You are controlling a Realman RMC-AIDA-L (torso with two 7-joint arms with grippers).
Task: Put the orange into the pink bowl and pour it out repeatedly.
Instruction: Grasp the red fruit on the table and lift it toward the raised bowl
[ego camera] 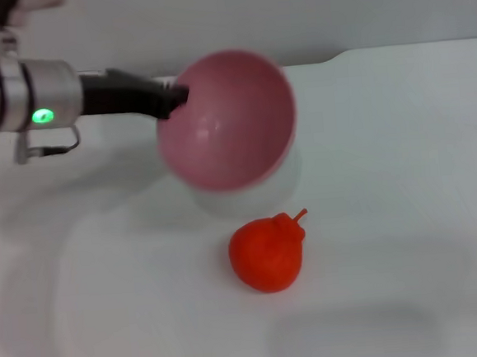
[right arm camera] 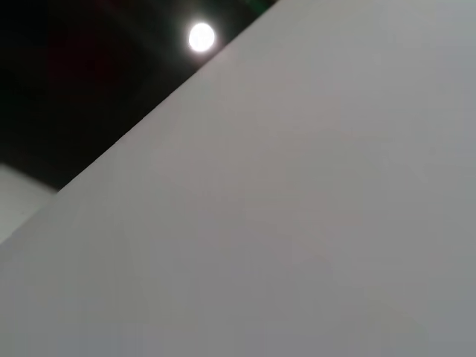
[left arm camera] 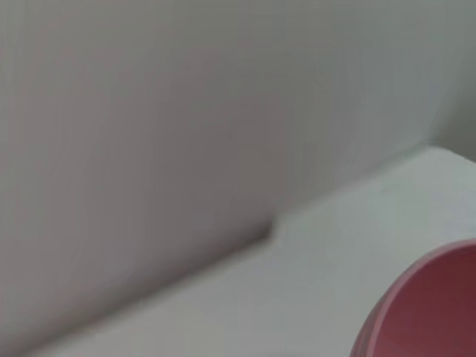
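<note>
Left fingers (ego camera: 178, 95) clamping tipped pink bowl (ego camera: 235, 129)

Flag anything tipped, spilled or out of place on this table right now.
The pink bowl is tipped on its side in the air, rim clamped by the left gripper, its opening facing the camera and empty. The orange lies loose on the white table just in front of it, intact. Nothing looks damaged.

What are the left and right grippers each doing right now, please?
Left gripper: closed on the rim of the pink bowl, held tipped above the table beside the orange.
Right gripper: not in view.
</note>
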